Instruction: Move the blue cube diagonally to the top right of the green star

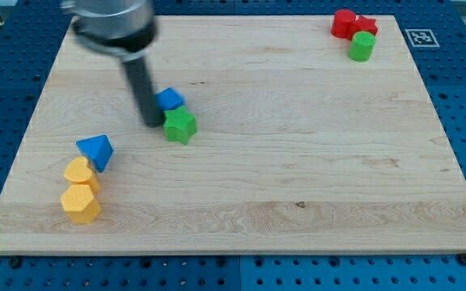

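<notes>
The arm's tip (152,123) sits just left of the blue cube (169,99) and green star (180,125), which touch. It carries no pincer, only a rod

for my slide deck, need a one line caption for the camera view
My tip sits left of the blue cube and green star, which touch.

No readable words, brand names or numbers appear anywhere in the frame; the only sign is a black-and-white square fiducial marker (417,37) at the upper right, fixed to the blue pegboard (459,97) beside the wooden surface (298,162).
</notes>
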Controlling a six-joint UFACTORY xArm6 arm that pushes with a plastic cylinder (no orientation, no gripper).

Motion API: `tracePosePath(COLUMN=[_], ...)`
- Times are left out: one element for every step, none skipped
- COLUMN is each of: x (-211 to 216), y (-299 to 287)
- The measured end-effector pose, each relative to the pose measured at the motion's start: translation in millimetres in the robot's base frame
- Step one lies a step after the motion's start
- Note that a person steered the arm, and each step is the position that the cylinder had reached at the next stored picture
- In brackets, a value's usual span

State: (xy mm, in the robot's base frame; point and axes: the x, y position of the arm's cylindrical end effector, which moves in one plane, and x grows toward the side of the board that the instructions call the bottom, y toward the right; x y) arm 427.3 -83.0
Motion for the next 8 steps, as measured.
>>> tracePosePath(x=[-21,-23,-22,-24,-50,-77,-101,-91], y=[78,71,16,-36,-22,46,108,89])
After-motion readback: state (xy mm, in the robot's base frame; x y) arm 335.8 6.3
